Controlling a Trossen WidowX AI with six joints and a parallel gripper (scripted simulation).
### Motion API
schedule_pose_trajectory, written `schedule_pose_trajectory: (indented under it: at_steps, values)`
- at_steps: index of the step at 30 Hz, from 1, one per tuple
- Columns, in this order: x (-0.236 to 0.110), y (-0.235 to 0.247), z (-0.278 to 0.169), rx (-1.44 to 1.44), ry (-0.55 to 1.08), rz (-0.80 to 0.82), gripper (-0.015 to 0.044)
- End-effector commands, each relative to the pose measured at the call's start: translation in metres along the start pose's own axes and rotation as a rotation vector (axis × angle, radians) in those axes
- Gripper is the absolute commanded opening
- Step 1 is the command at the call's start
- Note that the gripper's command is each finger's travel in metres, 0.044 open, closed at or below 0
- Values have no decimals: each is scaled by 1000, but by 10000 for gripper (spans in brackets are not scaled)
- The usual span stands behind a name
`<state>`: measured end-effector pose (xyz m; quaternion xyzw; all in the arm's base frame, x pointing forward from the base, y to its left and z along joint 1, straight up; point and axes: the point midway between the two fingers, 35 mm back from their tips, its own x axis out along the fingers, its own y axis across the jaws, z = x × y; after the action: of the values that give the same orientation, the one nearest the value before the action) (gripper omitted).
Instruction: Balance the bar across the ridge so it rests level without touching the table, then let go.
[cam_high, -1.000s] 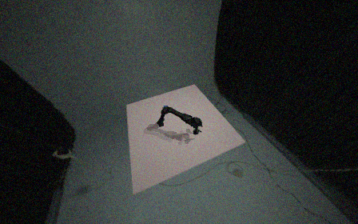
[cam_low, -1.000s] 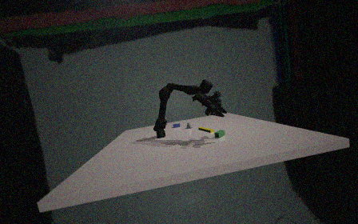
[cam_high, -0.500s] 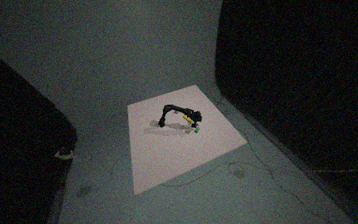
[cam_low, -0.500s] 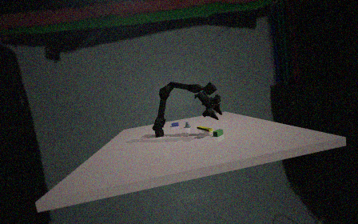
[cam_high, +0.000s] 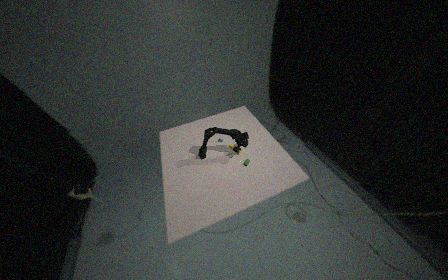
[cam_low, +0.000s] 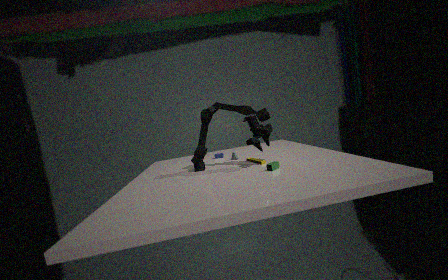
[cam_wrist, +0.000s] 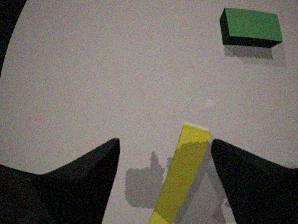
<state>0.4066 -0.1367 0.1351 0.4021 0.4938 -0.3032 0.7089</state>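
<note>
The yellow bar lies flat on the white table. The ridge is a small grey wedge standing on the table just left of the bar, apart from it. My gripper is open and empty. It hangs a little above the bar's far end, and in the wrist view the bar lies between the two dark fingers.
A green block lies on the table just beyond the bar. A small blue block sits near the arm's base. The surroundings are dark.
</note>
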Motion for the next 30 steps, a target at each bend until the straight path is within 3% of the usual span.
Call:
schedule_pose_trajectory:
  at_steps: [1, 15, 21, 30]
  values:
    - [1, 2, -26, 48, 47, -53, 315]
    - [-7, 5, -111, 186, 147, -255, 315]
    - [-4, 4, -115, 191, 149, -264, 315]
    - [36, -6, -122, 191, 149, -264, 315]
